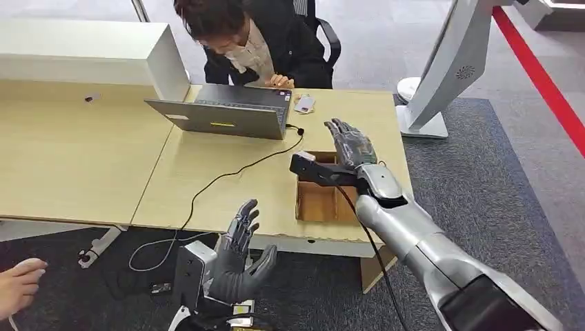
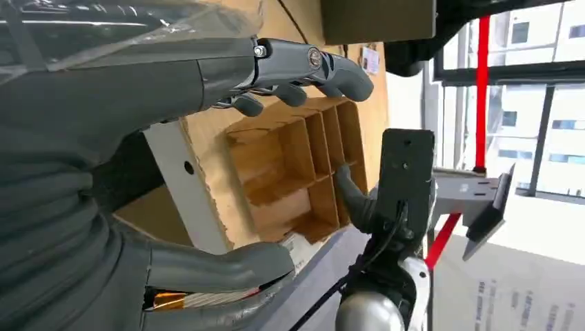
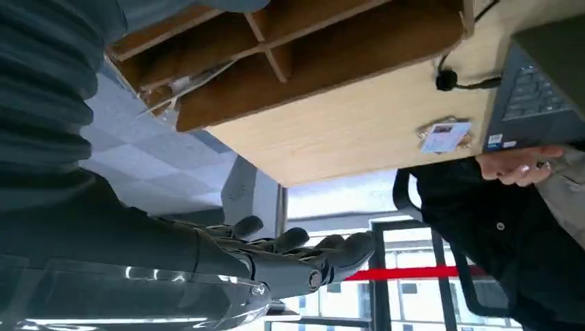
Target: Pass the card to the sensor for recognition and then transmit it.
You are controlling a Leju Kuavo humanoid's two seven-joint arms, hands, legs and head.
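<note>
1. Nearest, at the left edge of the head view, a person's hand (image 1: 19, 279) reaches in low over the dark carpet.
2. The robot's left hand (image 1: 240, 258) hovers just in front of the near edge of the wooden table (image 1: 227, 172), palm facing sideways, its fingers spread apart and holding nothing; in the left wrist view the thumb and fingers are likewise apart with only air between them.
3. The right arm reaches in from the lower right. The right hand (image 1: 350, 143) is held over the right part of the table, above the far end of the divided wooden tray (image 1: 316, 201), with its fingers stretched out straight and empty.
4. A black cable (image 1: 227, 174) runs across the tabletop from the laptop towards the near left edge and hangs down to the floor.
5. Farther back, an open grey laptop (image 1: 227, 110) stands on the table, its screen towards the person (image 1: 262, 41) seated behind it.
6. The card (image 1: 304, 103) lies flat on the table just right of the laptop, at the far edge, well apart from both robot hands.
7. Far right, a white stand (image 1: 441, 76) rises from the carpet beside the table.
</note>
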